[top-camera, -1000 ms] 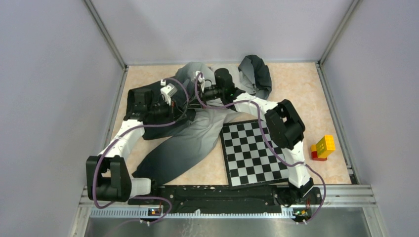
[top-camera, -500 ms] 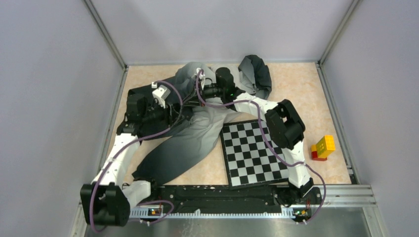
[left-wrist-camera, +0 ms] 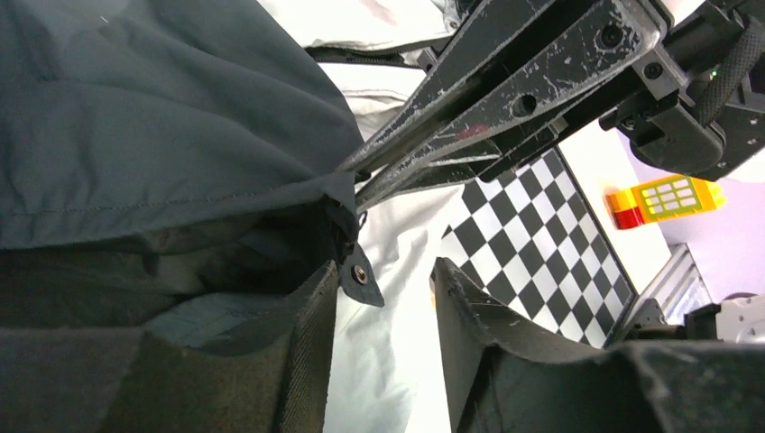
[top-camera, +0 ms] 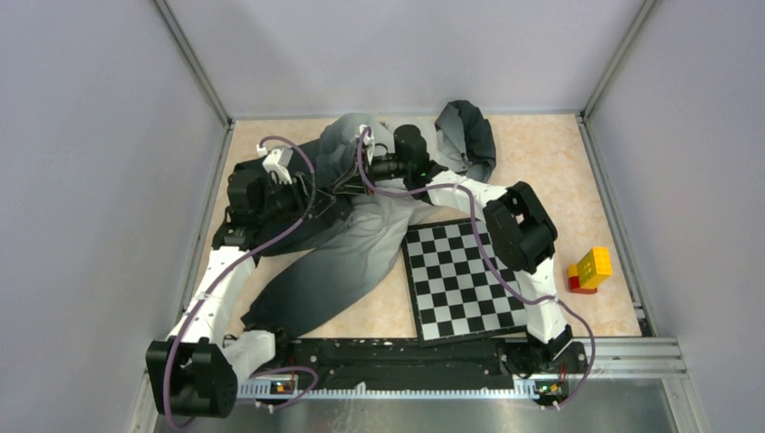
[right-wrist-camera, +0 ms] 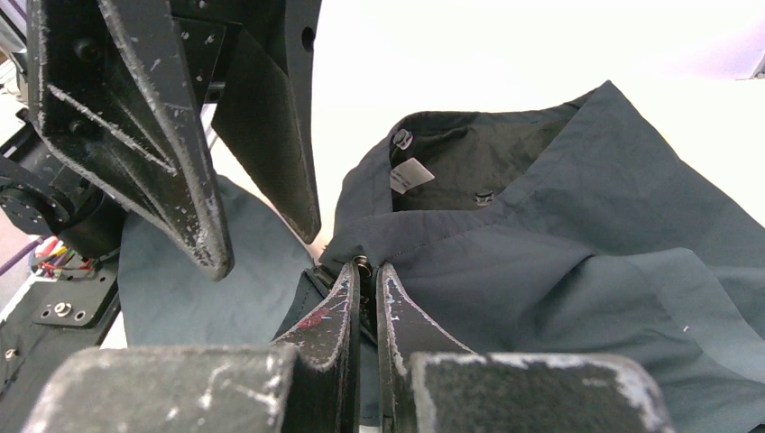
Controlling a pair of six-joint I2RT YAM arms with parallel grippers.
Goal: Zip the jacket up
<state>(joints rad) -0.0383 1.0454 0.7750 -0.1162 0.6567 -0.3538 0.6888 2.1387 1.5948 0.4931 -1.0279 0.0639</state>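
From where I stood, the left gripper (left-wrist-camera: 386, 268) sat left of centre in the overhead view, its jaws partly open. Only a small snap tab (left-wrist-camera: 361, 273) of the jacket (top-camera: 347, 257) hung in the gap, ungripped. The jacket lay sprawled from the upper middle of the frame down toward the lower left, pale grey fading to charcoal. Just right of the left gripper, the right gripper (right-wrist-camera: 365, 271) was pinched narrow on the dark front edge, at a small metal ring that may have been the zipper pull — I could not be sure. The cloth looked light, limp and a little slick, likely to bunch and slide unless one side was held taut, so the edge beside the zipper seemed the place to grip. Beneath lay a pale mottled table (top-camera: 541, 153), with a chessboard (top-camera: 460, 280) touching the jacket right of centre, a yellow-and-red block (top-camera: 588, 269) further right, and plain grey walls (top-camera: 686, 180) all round.
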